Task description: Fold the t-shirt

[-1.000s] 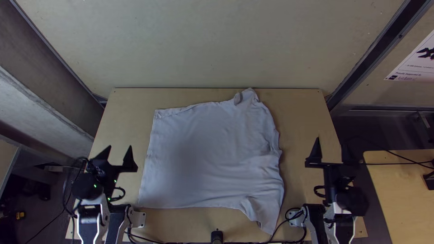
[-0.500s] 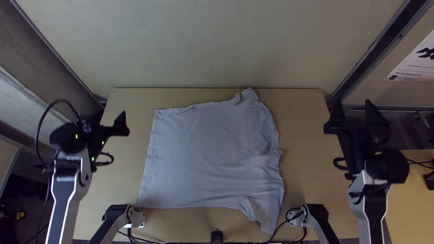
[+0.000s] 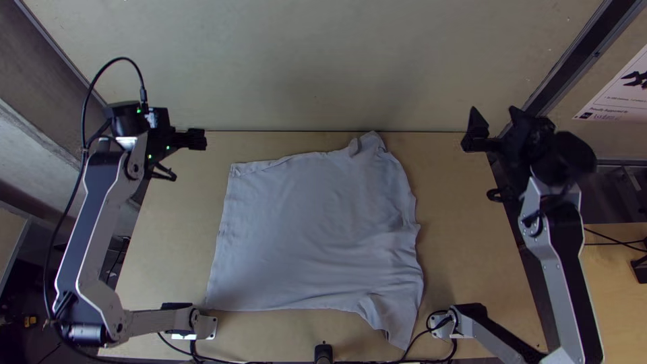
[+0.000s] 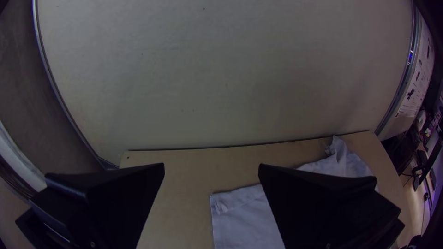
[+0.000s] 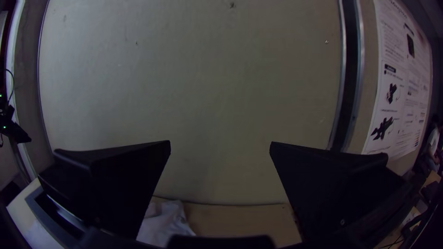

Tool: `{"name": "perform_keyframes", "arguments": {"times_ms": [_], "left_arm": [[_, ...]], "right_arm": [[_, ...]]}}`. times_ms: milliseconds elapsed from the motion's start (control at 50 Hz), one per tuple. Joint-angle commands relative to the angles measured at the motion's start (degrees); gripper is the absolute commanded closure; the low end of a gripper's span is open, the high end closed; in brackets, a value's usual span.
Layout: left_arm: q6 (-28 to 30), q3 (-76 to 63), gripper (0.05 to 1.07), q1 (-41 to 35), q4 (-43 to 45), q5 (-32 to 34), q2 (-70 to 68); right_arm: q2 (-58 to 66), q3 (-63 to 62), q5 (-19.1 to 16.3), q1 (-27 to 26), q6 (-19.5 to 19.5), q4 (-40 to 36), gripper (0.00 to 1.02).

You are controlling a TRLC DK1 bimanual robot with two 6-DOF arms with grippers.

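Your left gripper [image 3: 195,139] is at the far left corner of the table [image 3: 458,202], fingers wide apart. Your T-shirt [image 3: 310,229] lies flat mid-table, rumpled down its right side. Your right gripper [image 3: 494,123], also wide, is by the table's far right corner.

From over the tabletop [image 4: 180,184], I can see the left jaws [image 3: 197,139] standing wide apart, a broad black finger [image 4: 323,203] partly covering the pale t-shirt [image 4: 244,221]. A lightly creased corner of the cloth shows between the two fingers; past one of them it comes out again, rumpled, with a peak near the wood's edge. Behind stands a big plain panel [image 4: 221,83], a printed poster [image 4: 417,83] beside it.
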Motion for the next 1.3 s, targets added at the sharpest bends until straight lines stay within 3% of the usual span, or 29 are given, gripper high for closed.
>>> {"name": "perform_keyframes", "arguments": {"times_ms": [0,480,640,760,900,1080,1160,1280], "left_arm": [[0.4,4.3,0.10,-2.2,-1.1,-0.4,2.8],[1.2,17.6,0.10,-6.0,-13.4,-0.7,21.8],[4.6,17.6,0.11,-7.7,-15.6,-7.3,26.9],[6.7,17.6,0.11,-8.3,-16.7,-8.4,30.3],[7.4,17.6,0.20,-7.3,-16.3,-8.5,34.0],[7.3,19.0,0.20,-4.2,-16.3,-8.0,39.6],[7.0,19.5,0.20,-3.3,-15.6,-6.8,41.2],[6.6,21.5,0.20,-3.0,-15.3,-6.8,44.4]], "right_arm": [[4.4,5.1,0.7,0.8,3.0,-2.1,0.03],[24.1,16.8,0.2,2.6,7.5,-6.8,0.03],[31.0,21.1,-0.1,1.8,9.7,-7.4,0.03],[36.5,25.3,-0.3,1.7,10.5,-11.1,0.03],[43.4,29.7,-0.5,1.8,12.6,-11.8,0.04],[53.9,41.4,-0.6,2.0,16.6,-20.3,0.04],[58.5,46.5,-0.6,2.2,17.0,-23.8,0.10],[63.8,53.6,-0.6,2.6,18.1,-29.2,0.10]]}}
